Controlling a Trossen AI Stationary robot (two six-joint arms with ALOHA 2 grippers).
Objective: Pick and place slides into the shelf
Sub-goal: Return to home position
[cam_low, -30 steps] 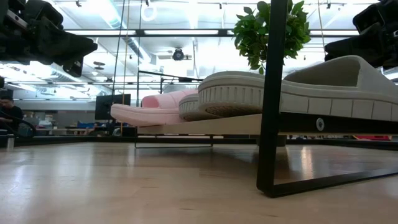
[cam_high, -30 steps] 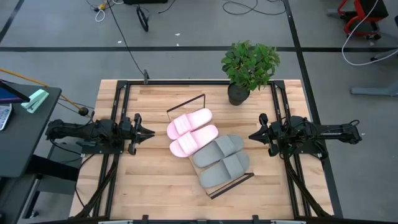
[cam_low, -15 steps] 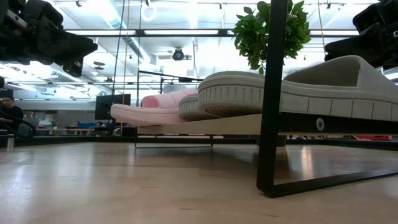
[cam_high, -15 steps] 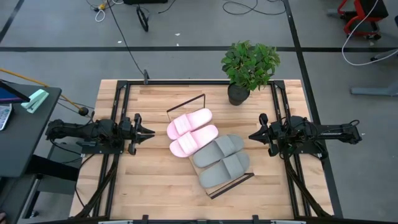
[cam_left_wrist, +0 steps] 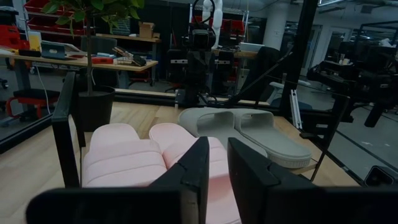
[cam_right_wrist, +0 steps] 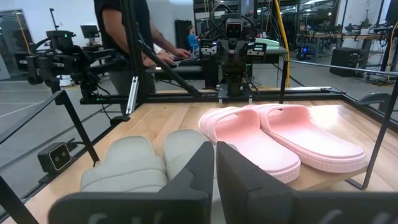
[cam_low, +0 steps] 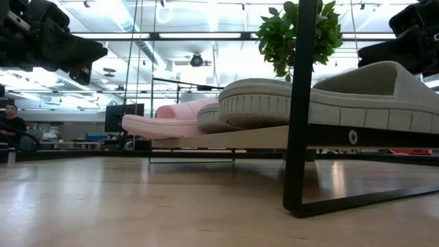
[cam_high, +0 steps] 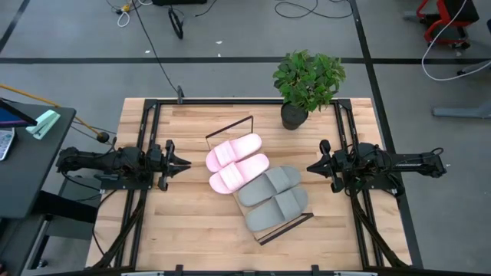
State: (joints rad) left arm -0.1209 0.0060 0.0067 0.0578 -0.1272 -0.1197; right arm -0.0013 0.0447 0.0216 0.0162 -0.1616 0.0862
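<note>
Wooden tabletop (cam_high: 192, 215) bears shelf (cam_high: 265, 228), potted plant (cam_high: 307, 84); grey floor around.

Four slides (cam_high: 257, 184) side by side on shelf (cam_high: 285, 225) (table centre); plant (cam_high: 307, 84) behind, right.

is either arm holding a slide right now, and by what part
Nothing is held. Both grippers are empty, the left partly open, the right shut; all four slides lie on the shelf.
</note>
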